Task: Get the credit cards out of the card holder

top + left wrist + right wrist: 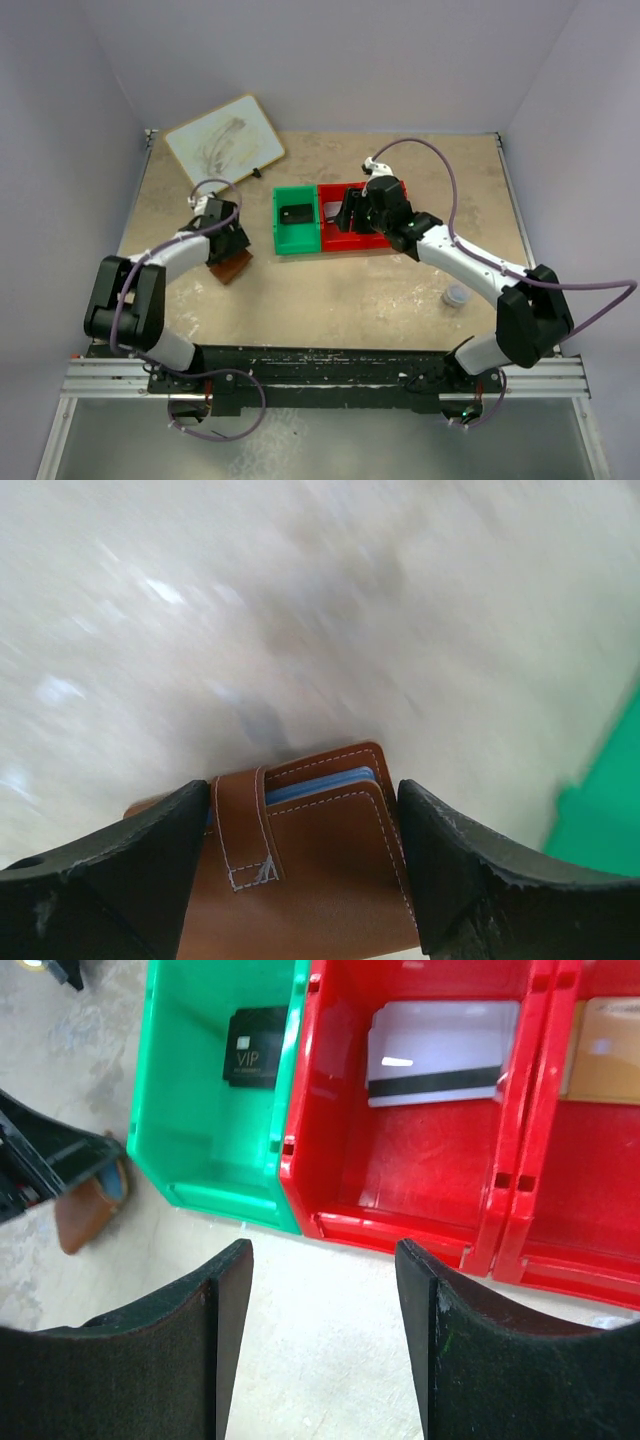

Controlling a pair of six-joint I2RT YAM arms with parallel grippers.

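While our left fingers (120,880) are clamping the shut holder (320,880) (right fingers (150,1360) open, empty), we are judging opening it comes next.

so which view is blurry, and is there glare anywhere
Left wrist: the tabletop is smeared by motion blur, while the card holder inside the left gripper looks sharp. Right wrist: sharp, with a small glare spot on the white card and a sheen on the red bin wall. Top external: evenly lit and sharp, no strong glare.
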